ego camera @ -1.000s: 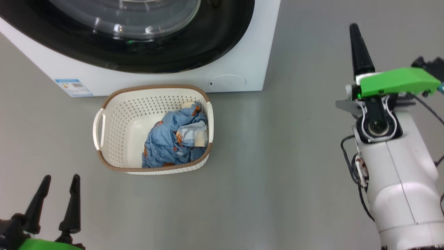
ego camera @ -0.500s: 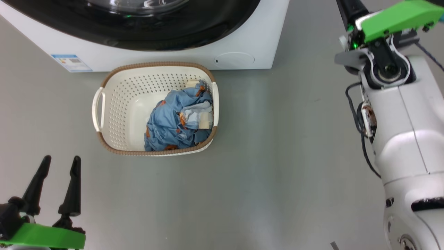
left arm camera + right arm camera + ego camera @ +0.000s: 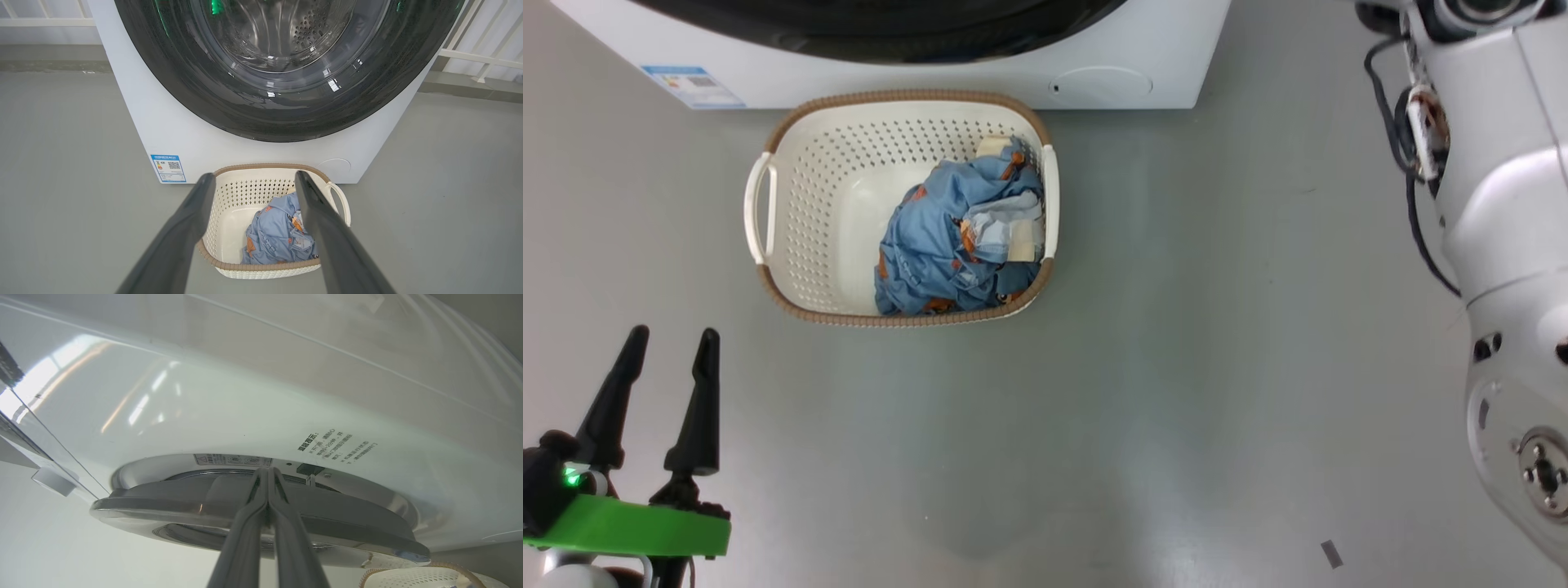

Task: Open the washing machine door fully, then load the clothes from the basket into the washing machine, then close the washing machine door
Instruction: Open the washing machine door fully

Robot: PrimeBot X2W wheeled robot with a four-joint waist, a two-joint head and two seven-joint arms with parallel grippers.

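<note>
At the lower left of the head view, the left gripper (image 3: 673,339) hangs over the grey floor (image 3: 1176,367). Its two dark fingers are spread wide with nothing between them. Up ahead stands the washing machine (image 3: 980,77), with a blue sticker (image 3: 693,86) at the lower left corner of its white front. The basket (image 3: 805,204) sits on the floor close in front of the machine. The clothes (image 3: 956,237) lie bundled in the basket's right half, against its right wall, and the left half is bare. A round filter cap (image 3: 1100,84) marks the machine's lower right corner.

In the left wrist view the basket shows between the two spread fingers. Above it the door (image 3: 196,106) stands ajar, and the steel drum (image 3: 310,28) is visible through its glass.

At the far right of the head view, the pale right arm (image 3: 1503,204) runs up past the top edge. In the right wrist view, the right gripper (image 3: 267,473) has its fingers pressed together and holds nothing. Their tips lie at the door's edge, where it stands away from the white front. I cannot tell whether they touch it.
</note>
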